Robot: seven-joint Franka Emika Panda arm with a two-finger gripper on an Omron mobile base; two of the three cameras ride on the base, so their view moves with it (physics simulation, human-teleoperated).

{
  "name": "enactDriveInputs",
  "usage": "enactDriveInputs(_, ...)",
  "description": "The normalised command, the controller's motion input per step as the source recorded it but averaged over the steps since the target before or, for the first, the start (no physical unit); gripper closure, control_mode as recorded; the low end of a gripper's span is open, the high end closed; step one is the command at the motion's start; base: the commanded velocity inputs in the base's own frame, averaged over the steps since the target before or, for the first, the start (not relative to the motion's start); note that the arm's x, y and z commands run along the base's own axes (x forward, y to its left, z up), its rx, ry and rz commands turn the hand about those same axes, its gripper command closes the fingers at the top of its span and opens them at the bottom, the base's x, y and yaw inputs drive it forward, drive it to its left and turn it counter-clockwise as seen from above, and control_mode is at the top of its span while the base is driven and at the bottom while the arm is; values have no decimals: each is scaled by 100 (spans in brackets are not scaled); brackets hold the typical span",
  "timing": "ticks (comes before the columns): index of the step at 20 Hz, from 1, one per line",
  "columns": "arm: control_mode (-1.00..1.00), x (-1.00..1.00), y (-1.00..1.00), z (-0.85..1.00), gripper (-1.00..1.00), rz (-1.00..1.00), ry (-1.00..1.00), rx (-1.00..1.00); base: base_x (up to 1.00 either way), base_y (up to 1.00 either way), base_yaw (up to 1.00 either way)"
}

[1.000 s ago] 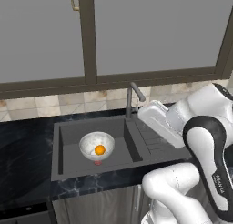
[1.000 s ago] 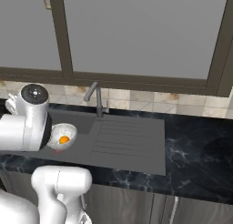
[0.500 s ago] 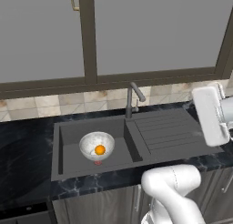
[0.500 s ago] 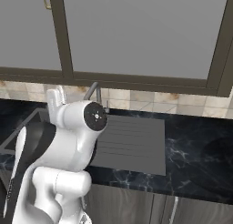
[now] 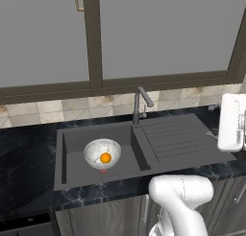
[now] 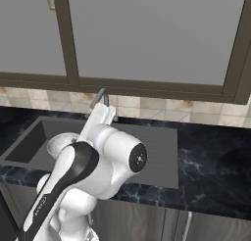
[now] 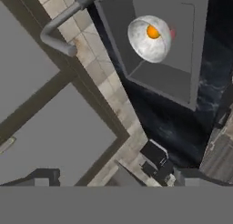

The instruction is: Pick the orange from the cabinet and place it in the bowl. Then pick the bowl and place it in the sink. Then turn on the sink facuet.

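- Left base view: the bowl (image 5: 102, 154) sits on the floor of the sink (image 5: 72, 142), around the middle of the basin, and the orange (image 5: 105, 158) lies inside the bowl, slightly right of its middle.
- A small red drain mark (image 5: 103, 171) peeks out on the basin floor just at the near edge of the bowl.
- The sink facuet (image 5: 140, 105) stands upright at the far rim of the sink, where the basin meets the ribbed drainboard (image 5: 175, 137); its spout bends over to the right.
- The drainboard lies to the right of the basin, and the dark marbled counter (image 5: 29, 148) runs around the sink on all sides.
- Behind the counter a band of beige tiles (image 5: 62, 108) meets the cabinet (image 5: 48, 38), whose pale grey panels sit in dark brown frames, shut.
- A white part of the arm shows at the right edge of this view, over the right end of the drainboard.
- Right base view: the arm's white body stands in front of the basin, and the tap's top pokes out just above it.
- Hand view: the bowl with the orange appears in the basin, with the tap's bent spout close by.
- The gripper (image 7: 107, 178) has its fingers spread wide apart, holding nothing, well apart from the bowl.
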Motion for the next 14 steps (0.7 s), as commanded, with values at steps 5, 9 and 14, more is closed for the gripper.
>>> enactDriveInputs(5, -100, 100, 1, -28, -100, -1, 34, 51, 0, 0, 0)
enactDriveInputs(9, -100, 77, 0, -17, -100, 0, 26, 45, 0, 0, 0)
enactDriveInputs(14, -100, 57, 1, -14, -100, 0, 22, 23, 0, 0, 0)
